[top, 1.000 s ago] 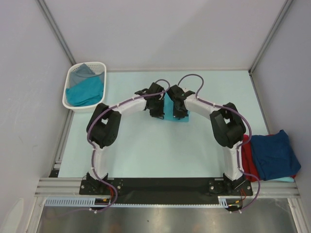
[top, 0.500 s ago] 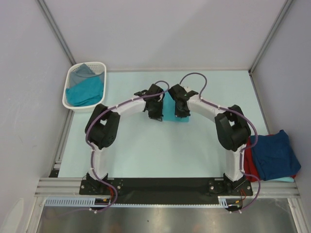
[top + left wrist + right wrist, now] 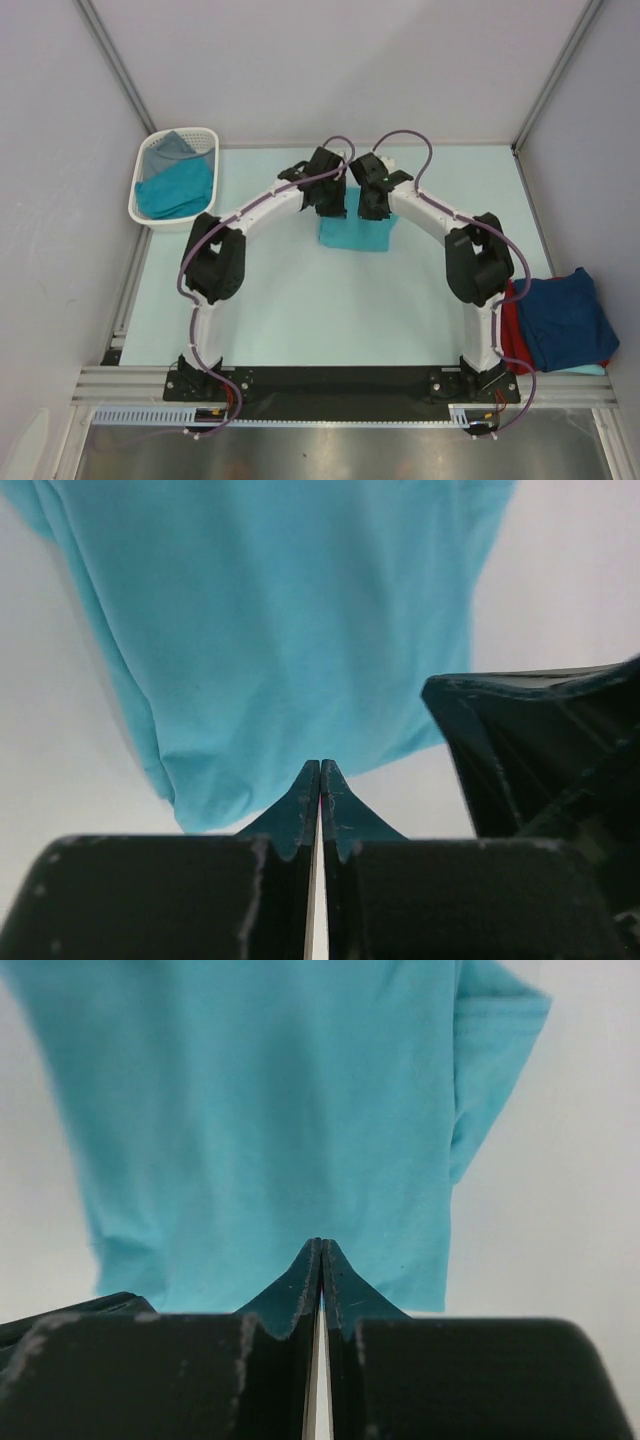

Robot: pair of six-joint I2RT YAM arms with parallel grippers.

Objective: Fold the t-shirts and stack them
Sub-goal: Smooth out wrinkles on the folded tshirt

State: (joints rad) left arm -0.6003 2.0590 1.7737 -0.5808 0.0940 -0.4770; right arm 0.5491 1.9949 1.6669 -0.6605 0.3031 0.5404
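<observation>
With left fingers and right fingers closed, apparently empty, over the folded teal t-shirt mid-counter, count stacking onto the navy t-shirt at the right edge and folding the shirts in the basket as outstanding.

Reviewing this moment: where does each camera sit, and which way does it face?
Top external: fixed above and behind the arm bases, looking down on the table. It shows both arms whole, with the left gripper and right gripper over the middle of the teal t-shirt.
Left wrist: mounted on the left arm's wrist, looking along its own shut jaws onto the teal cloth.
Right wrist: mounted on the right arm's wrist, looking along its own shut jaws onto the same cloth.
Shared: all three views show the teal t-shirt.
</observation>
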